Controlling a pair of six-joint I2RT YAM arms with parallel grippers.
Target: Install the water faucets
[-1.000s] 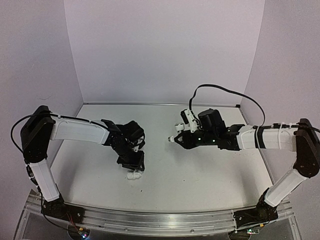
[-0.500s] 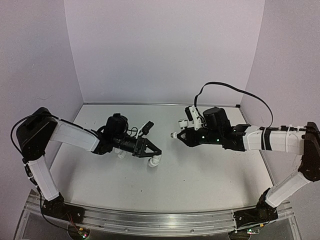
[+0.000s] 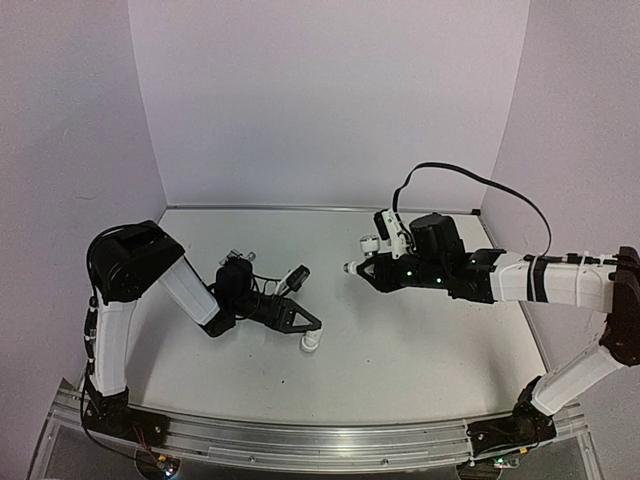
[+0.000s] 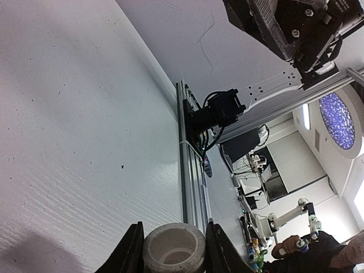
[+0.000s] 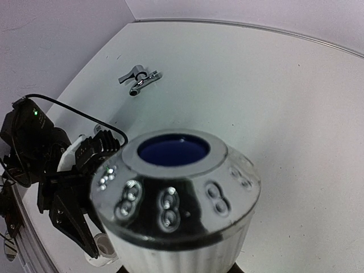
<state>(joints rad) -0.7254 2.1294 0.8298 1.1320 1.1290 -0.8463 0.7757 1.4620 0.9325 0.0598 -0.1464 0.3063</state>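
My left gripper (image 3: 305, 333) is low over the table, shut on a short white pipe fitting (image 3: 311, 344). In the left wrist view the fitting's round open collar (image 4: 173, 250) sits between my two dark fingers (image 4: 132, 253). My right gripper (image 3: 357, 270) is raised above the table's middle, shut on a faucet part. In the right wrist view this part (image 5: 176, 199) has a chrome cap, a blue centre and a white ribbed body, and it hides the fingers. The silver-grey metal pronged piece (image 5: 139, 75) lies on the table at the far left, also seen from above (image 3: 240, 256).
The left arm's elbow is folded back near the left wall (image 3: 130, 255). The aluminium rail (image 3: 300, 445) runs along the table's near edge. The right arm's black cable (image 3: 470, 185) loops above it. The left gripper and its fitting (image 5: 105, 245) show below the right gripper.
My left gripper has closed on the white fitting at the near left and carried it right. Its elbow has folded back. My right gripper has shifted slightly up and right.
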